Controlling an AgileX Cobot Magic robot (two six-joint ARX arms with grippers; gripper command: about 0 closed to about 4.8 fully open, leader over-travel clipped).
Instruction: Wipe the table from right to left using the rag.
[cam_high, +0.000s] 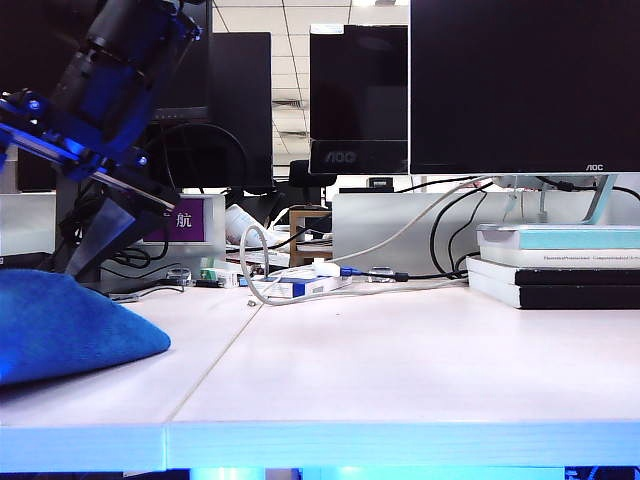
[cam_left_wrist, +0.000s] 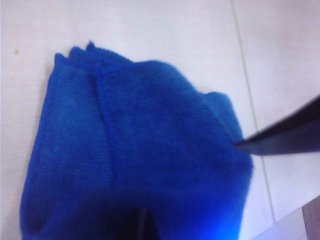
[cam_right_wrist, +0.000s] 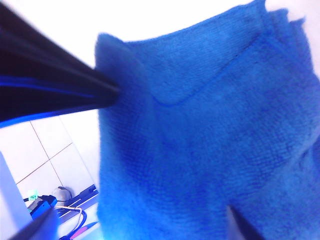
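Rag (cam_high: 70, 322) bunched on table (cam_high: 400, 365), lying between the fingers of my right pincer (cam_right_wrist: 175, 157), which is spread wide. Left pincer (cam_left_wrist: 190, 182) right over it, one fingertip touching; not gripping.

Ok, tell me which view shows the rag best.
The left wrist view: nearly the whole rag shows, bunched up on the table. The exterior view catches only one end; the right wrist view is too close, edges cut off.
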